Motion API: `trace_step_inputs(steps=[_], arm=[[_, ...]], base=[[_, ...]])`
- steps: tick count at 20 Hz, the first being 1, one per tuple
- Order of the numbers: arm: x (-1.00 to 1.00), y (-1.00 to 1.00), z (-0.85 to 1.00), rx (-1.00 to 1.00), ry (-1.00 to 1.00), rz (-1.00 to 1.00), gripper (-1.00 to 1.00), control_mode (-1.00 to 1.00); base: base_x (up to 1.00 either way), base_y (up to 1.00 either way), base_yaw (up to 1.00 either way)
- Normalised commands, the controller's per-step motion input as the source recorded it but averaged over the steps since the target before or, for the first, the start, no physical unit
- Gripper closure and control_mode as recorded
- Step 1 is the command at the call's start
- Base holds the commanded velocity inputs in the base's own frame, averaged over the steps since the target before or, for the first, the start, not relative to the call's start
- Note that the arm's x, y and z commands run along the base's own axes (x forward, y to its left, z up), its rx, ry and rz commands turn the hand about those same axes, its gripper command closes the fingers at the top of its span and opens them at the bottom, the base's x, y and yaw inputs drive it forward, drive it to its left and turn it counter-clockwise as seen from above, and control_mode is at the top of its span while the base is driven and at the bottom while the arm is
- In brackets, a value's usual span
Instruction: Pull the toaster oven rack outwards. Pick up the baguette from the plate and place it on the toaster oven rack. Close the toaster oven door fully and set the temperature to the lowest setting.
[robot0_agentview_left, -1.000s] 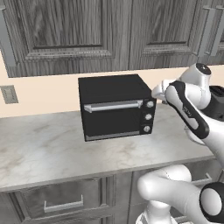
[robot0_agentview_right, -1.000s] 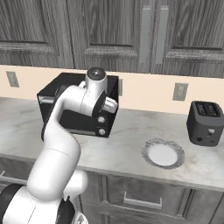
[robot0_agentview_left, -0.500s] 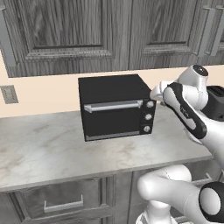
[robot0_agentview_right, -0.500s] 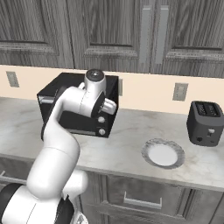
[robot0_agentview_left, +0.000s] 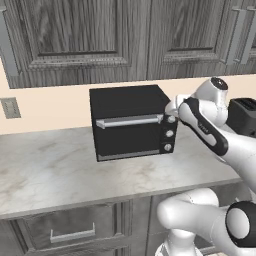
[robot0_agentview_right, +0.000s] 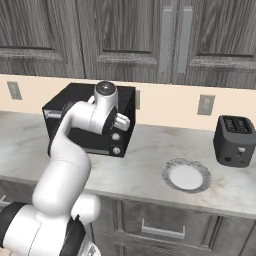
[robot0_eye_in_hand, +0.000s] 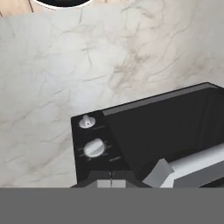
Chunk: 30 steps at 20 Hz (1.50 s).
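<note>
I have the gripper (robot0_agentview_left: 172, 111) closed, with nothing visible between the fingers, up against the top knob at the right end of the toaster oven (robot0_agentview_left: 127, 122). From my right base camera the hand (robot0_agentview_right: 120, 121) sits in front of the knob column, and the arm covers much of the oven's front there, so I cannot make out the contact itself. The hand camera looks down the oven face: 2 knobs (robot0_eye_in_hand: 94, 148) are clear in a line, while the nearest part of the panel is cut off at the bottom edge.

The toaster oven door (robot0_agentview_left: 129, 134) stands upright and closed, its long silver handle (robot0_agentview_left: 129, 121) running level across the top of the door. The oven's long side runs along the back wall, front facing me.

There is open marble counter (robot0_agentview_left: 45, 170) to the left of the oven and in front of it, up to the counter's front edge. To the right (past a bare stretch) the plate (robot0_agentview_right: 186, 175) lies near the front edge with nothing on it, well apart from the oven. The slot toaster (robot0_agentview_right: 234, 140) stands farther right near the wall. Cupboards hang close above the oven.
</note>
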Motion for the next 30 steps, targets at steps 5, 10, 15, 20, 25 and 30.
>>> trace_step_inputs(steps=[5, 10, 15, 20, 25, 30], arm=[[0.24, 0.0, -0.08, 0.0, 0.0, -0.03, 1.0, -1.0], [0.24, 0.0, -0.07, 0.0, 0.0, -0.04, 1.0, -1.0], [0.13, -0.02, -0.11, 0.0, 0.0, -0.04, 1.0, -1.0], [0.04, -0.13, -0.11, 0.0, 0.0, -0.03, 1.0, -1.0], [0.12, -0.05, -0.06, 0.0, 0.0, -0.01, 1.0, -1.0], [0.21, 0.0, -0.01, 0.0, 0.0, 0.0, 1.0, -1.0]], base=[[0.0, 0.0, 0.0], [0.0, 0.0, 0.0], [0.0, 0.0, 0.0], [0.0, 0.0, 0.0], [0.0, 0.0, 0.0], [0.0, 0.0, 0.0]])
